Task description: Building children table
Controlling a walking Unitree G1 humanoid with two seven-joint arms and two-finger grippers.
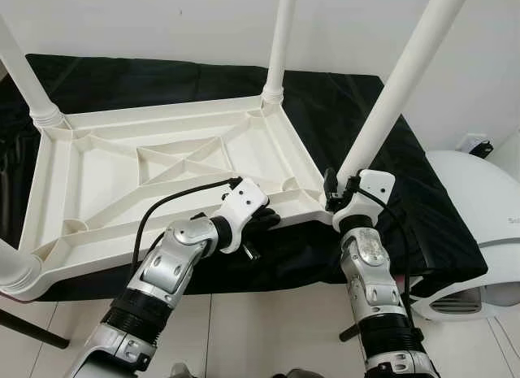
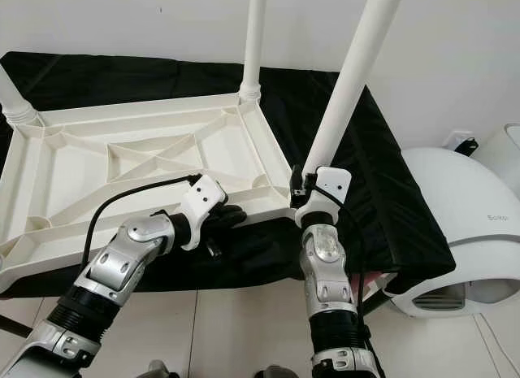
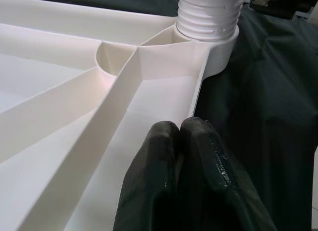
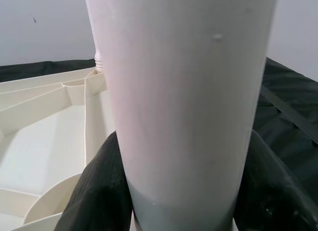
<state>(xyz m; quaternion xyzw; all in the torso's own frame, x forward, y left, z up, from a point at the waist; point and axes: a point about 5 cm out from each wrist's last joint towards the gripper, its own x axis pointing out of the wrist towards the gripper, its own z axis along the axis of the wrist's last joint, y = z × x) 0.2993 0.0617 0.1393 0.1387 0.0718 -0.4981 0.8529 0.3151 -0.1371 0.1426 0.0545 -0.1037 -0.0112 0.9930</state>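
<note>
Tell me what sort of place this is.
Most likely a room in a home, used for furniture assembly. An upturned white plastic tabletop with screwed-in legs lies on a black cloth over a raised surface, a plain white wall stands behind, pale floor tiles lie below, and a rounded white appliance sits alongside.

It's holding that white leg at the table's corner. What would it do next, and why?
Probably twist the leg further into its corner socket. The right end effector is clamped round the leg's base, while the left end effector, fingers together, presses on the upside-down tabletop, likely steadying it.
</note>
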